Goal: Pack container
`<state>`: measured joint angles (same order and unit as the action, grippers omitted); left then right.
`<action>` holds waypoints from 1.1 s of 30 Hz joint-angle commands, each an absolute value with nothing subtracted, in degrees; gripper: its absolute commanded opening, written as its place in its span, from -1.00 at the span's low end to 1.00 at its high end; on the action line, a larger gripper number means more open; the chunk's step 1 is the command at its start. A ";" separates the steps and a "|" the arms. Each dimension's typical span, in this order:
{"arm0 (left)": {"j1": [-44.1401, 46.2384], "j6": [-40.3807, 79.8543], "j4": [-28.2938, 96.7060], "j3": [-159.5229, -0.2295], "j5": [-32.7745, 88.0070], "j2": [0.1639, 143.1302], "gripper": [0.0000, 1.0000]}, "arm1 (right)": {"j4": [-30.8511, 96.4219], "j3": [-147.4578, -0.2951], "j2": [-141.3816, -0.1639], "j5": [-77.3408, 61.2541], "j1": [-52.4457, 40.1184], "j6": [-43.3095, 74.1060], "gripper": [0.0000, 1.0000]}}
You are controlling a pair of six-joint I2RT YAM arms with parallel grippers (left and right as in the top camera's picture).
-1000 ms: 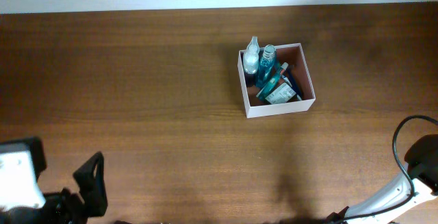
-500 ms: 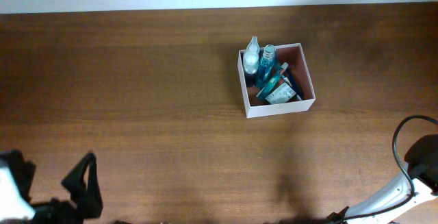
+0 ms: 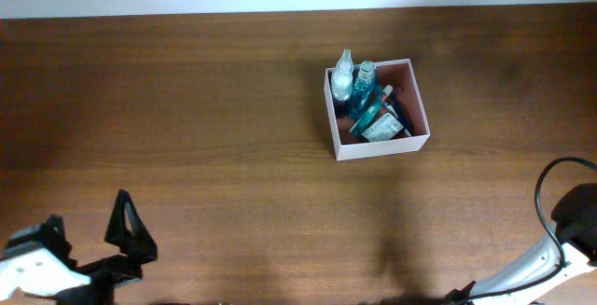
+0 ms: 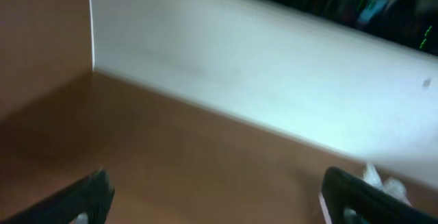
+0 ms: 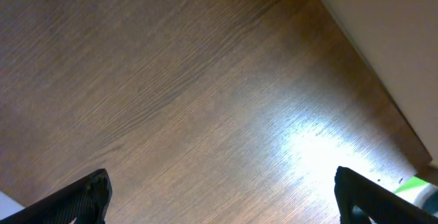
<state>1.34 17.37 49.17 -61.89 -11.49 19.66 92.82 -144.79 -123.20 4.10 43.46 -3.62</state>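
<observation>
- The container [image 3: 382, 146] is a square, open-top box with thin white walls and a reddish-brown inside.
- It stands upright on the bench [image 3: 187, 109], open side up, turned slightly askew to the bench's edges.
- It sits right of the middle, toward the far side, with bare wood all around it.
- Toiletries [image 3: 373, 114] fill its left half: a clear and a blue bottle stand at the far-left corner, while the right part shows bare floor.

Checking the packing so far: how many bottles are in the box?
2. A clear bottle stands in the container's far left corner, and a blue bottle is just right of it. The green-white packet lying beside them may hide more.
</observation>
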 commanded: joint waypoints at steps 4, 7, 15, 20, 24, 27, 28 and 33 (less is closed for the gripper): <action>0.78 5.74 30.04 -40.58 -7.75 9.39 0.99 | 92.73 -144.51 -123.48 4.75 43.53 -3.55 0.98; 0.78 5.39 22.20 -32.16 -6.59 6.72 0.99 | 92.73 -144.51 -123.48 4.75 43.53 -3.55 0.98; 0.78 2.70 8.23 -16.67 -3.99 0.95 0.99 | 92.73 -144.51 -123.48 4.75 43.53 -3.55 0.98; 0.67 1.45 0.89 -10.33 -2.87 0.30 0.99 | 92.73 -144.51 -123.48 4.75 43.53 -3.55 0.98; 0.67 -4.25 -4.05 -6.63 0.40 0.30 0.99 | 92.73 -144.51 -123.48 4.75 43.53 -3.55 0.98; 0.67 -4.16 -5.52 -4.40 0.49 0.30 0.99 | 92.73 -144.51 -123.48 4.75 43.53 -3.55 0.98; 0.67 -4.16 -6.04 -3.79 0.47 0.30 0.99 | 92.73 -144.51 -123.48 4.75 43.53 -3.55 0.98; 0.56 -0.67 -6.72 -1.30 0.47 0.30 0.99 | 92.73 -144.51 -123.48 4.75 43.53 -3.55 0.98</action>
<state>1.04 -2.39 -6.37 -2.98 -0.58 0.89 92.79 -144.79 -123.20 4.10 43.46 -3.62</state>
